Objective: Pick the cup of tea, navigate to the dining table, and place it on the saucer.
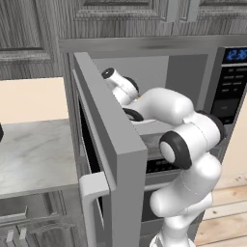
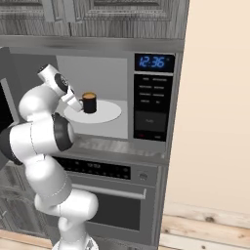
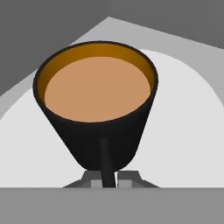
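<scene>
Inside the open microwave (image 2: 97,93), clock reading 12:36, the cup of tea (image 2: 89,102) stands on the turntable (image 2: 110,113). Gripper (image 3: 109,178) fingertips pinch its handle; keypad labels illegible.

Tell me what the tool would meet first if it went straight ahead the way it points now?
Most likely the handle of the cup of tea, which stands between the fingertips of the tool in the hand view. Whether they already touch it is unclear.

Cup (image 2: 89,102) stands on turntable (image 2: 105,113) inside microwave (image 2: 152,58), door (image 1: 103,140) swung open to the left. Oven (image 2: 114,195) sits below; counter (image 1: 31,154) lies left of the door.
</scene>
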Tool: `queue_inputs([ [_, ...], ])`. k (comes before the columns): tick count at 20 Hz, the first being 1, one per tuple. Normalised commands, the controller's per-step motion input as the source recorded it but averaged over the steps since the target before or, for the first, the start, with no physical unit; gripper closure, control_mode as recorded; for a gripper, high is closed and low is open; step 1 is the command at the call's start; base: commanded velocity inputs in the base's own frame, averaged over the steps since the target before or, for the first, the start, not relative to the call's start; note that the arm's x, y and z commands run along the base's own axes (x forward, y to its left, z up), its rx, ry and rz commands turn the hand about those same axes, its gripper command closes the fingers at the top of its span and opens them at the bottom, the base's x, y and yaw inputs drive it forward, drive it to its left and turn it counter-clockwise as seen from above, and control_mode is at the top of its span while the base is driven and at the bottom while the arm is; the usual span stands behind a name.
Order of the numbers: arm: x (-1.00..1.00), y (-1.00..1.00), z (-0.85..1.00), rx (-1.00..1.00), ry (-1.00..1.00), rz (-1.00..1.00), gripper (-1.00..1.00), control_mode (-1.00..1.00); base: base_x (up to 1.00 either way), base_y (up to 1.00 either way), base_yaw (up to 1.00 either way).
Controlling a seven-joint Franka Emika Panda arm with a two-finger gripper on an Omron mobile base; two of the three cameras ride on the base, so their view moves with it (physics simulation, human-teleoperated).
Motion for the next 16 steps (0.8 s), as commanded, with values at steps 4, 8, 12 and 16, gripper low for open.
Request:
queue_inputs([
  [4, -0.29, -0.20, 0.00, 0.00, 0.06, 0.04, 1.00, -1.00, 0.00, 0.00, 0.00],
  [8, -0.45, -0.14, 0.00, 0.00, 0.04, 0.03, 1.00, -1.00, 0.00, 0.00, 0.00],
  [12, -0.52, -0.11, 0.00, 0.00, 0.08, 0.06, 1.00, -1.00, 0.00, 0.00, 0.00],
  [16, -0.46, -0.15, 0.00, 0.00, 0.05, 0.11, 1.00, -1.00, 0.00, 0.00, 0.00],
])
